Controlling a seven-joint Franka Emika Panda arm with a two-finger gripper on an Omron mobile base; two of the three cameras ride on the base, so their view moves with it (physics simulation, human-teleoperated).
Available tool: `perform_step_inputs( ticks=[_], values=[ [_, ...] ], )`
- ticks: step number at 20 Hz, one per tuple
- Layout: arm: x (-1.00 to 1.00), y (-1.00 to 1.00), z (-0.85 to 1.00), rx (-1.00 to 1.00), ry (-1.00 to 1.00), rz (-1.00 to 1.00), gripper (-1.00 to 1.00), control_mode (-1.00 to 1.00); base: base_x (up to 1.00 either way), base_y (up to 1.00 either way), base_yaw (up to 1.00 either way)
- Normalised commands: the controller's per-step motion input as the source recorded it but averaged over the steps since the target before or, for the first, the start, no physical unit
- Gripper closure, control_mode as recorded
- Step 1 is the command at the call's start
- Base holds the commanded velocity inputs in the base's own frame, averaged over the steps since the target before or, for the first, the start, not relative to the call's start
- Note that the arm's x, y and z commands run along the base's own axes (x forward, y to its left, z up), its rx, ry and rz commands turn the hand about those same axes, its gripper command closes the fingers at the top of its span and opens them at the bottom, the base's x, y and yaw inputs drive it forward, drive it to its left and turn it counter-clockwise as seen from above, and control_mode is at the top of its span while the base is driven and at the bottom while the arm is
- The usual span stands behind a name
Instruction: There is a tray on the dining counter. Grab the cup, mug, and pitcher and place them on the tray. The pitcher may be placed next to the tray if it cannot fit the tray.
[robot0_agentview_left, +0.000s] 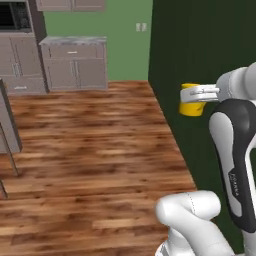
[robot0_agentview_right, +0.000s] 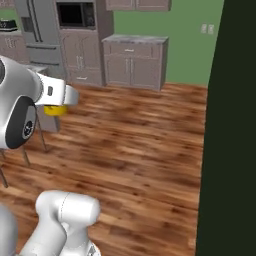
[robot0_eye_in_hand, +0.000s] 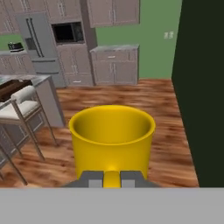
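End effector (robot0_eye_in_hand: 112, 178) clamped on handle of yellow mug (robot0_eye_in_hand: 112, 138), mug upright, aloft above wood floor (robot0_eye_in_hand: 144, 94). Beyond mug: counter (robot0_eye_in_hand: 26, 81) with stools at left; farther, grey cabinets (robot0_eye_in_hand: 114, 64) against green wall.

**Three cameras, one kitchen floor**

The left base view looks forward and down from behind the arm, which rises at its lower right, across the wooden floor (robot0_agentview_left: 90, 150) toward grey cabinets (robot0_agentview_left: 75, 62) on a green wall. The right base view faces the same way from the other side, arm at lower left, sharing that floor, those cabinets (robot0_agentview_right: 135, 60) and the dark wall (robot0_agentview_right: 230, 125) on the right. The hand view sits close behind the yellow mug (robot0_eye_in_hand: 112, 138), looking forward and down toward the same cabinets (robot0_eye_in_hand: 114, 63).
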Motion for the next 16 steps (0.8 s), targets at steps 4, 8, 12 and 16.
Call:
perform_step_inputs(
  ticks=[4,8,12,16],
  values=[
    [0.00,0.00,0.00,0.00,0.00,0.00,1.00,1.00,1.00,-0.01,0.44],
    [0.00,0.00,0.00,0.00,0.00,0.00,1.00,1.00,1.00,0.00,0.53],
    [0.00,0.00,0.00,0.00,0.00,0.00,1.00,1.00,1.00,-0.19,0.44],
    [0.00,0.00,0.00,0.00,0.00,0.00,1.00,1.00,1.00,-0.36,0.35]
  ],
)
